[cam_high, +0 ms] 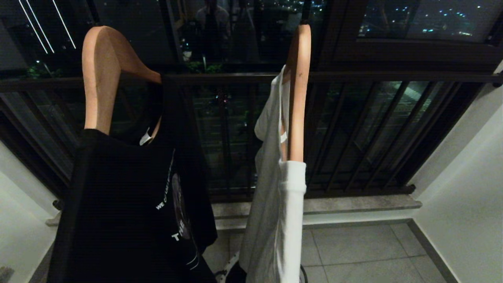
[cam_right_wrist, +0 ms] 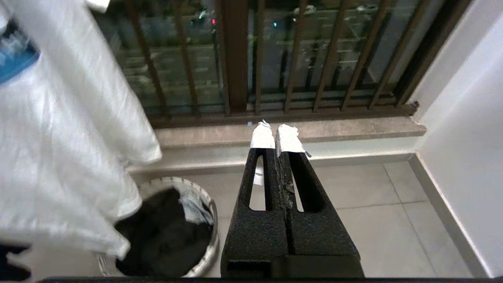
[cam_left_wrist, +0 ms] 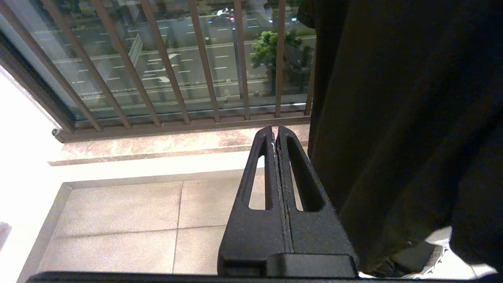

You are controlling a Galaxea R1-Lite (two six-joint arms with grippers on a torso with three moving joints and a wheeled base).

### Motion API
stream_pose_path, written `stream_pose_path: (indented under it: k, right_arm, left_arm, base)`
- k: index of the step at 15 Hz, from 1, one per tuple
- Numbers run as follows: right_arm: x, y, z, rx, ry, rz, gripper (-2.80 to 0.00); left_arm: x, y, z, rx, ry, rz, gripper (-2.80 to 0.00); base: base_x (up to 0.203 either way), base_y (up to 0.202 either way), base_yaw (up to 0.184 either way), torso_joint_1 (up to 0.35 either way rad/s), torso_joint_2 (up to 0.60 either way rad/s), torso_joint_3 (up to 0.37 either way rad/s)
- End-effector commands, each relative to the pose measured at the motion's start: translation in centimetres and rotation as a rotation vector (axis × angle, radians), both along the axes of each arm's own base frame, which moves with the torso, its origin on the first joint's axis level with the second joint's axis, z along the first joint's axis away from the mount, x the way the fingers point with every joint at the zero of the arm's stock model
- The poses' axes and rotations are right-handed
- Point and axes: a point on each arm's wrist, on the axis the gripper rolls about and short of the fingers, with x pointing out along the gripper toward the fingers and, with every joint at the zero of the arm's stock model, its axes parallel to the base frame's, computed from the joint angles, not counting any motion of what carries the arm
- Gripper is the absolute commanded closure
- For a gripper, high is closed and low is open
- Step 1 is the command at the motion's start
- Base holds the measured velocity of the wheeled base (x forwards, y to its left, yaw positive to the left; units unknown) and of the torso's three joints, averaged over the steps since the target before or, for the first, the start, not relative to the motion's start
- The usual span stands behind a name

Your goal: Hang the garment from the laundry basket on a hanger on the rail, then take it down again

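Nearest, the left gripper (cam_left_wrist: 277,135) and the right gripper (cam_right_wrist: 278,135) are seen with fingers pressed together on nothing, apparently parked. Just beyond, on the tiled floor (cam_right_wrist: 373,204), the small round laundry basket with a pale ribbed rim (cam_right_wrist: 208,220) is seen holding dark cloth. Above it, a black printed T-shirt (cam_high: 129,204) and a white T-shirt (cam_high: 275,220) are draped on pale wooden hangers (cam_high: 298,90), presumably for drying. The rail is not visible. Farthest stand the dark brown window-guard bars (cam_high: 373,137).
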Motion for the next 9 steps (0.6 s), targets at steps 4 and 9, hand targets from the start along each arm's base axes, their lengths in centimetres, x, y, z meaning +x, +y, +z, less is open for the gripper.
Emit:
stream_pose_path:
  k: [4, 9]
  right_arm:
    - [0.06, 0.05, -0.26, -0.025, 0.015, 0.022, 0.00]
    - [0.06, 0.06, -0.23, -0.024, 0.016, 0.028, 0.00]
  left_arm:
    - [0.02, 0.00, -0.08, 0.000, 0.002, 0.000, 0.00]
    - [0.01, 0.00, -0.04, 0.000, 0.001, 0.000, 0.00]
  base:
    - [0.000, 0.000, 0.000, 0.000, 0.00, 0.000]
    - [0.000, 0.000, 0.000, 0.000, 0.00, 0.000]
